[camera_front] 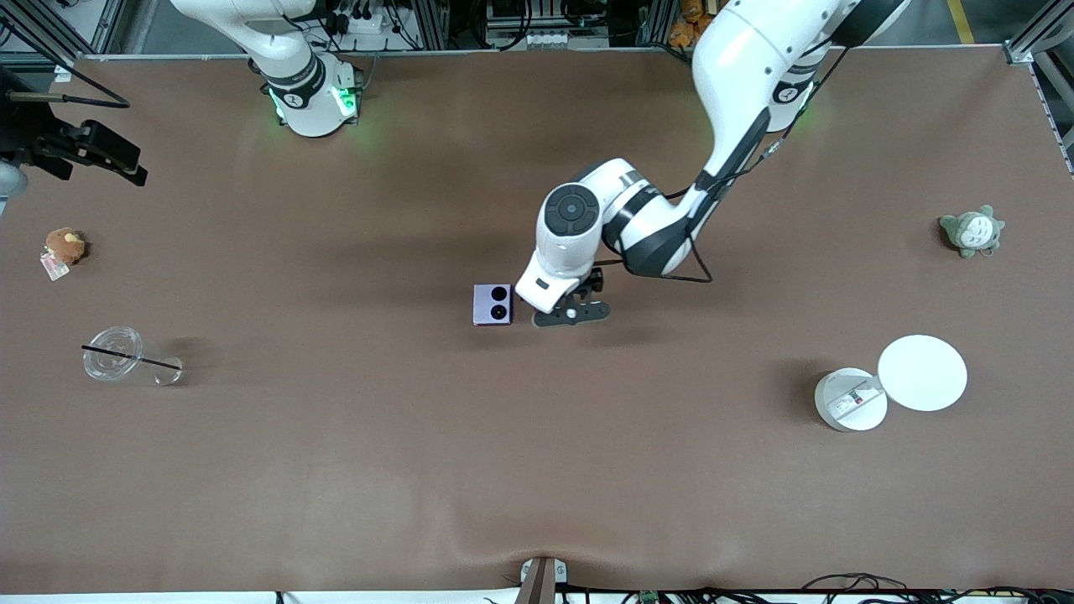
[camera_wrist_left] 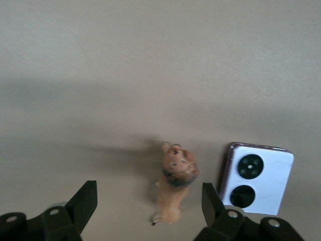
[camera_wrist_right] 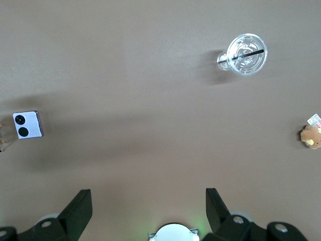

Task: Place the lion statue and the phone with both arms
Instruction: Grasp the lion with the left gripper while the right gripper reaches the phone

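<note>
Front view: the left pincer (camera_front: 571, 315) hangs low over the bench (camera_front: 537, 470) middle, just beside the phone (camera_front: 492, 304).

Left wrist view: its fingers (camera_wrist_left: 86, 198) spread around the lion statue (camera_wrist_left: 174, 182), not touching; phone beside it.

Right wrist view: the right pincer (camera_wrist_right: 149, 208) is spread, waiting high.

The lion statue (camera_wrist_left: 174, 183) is a small elongated orange-brown figurine with a darker mane and a thin tail, resting on the brown table (camera_front: 336, 470) near its middle, just beside the phone (camera_front: 492, 304) on the side toward the left arm's end. In the front view the figurine is hidden. The phone is a nearly square, pale lavender folded unit lying flat, face up, with two black round camera circles visible on its face.
</note>
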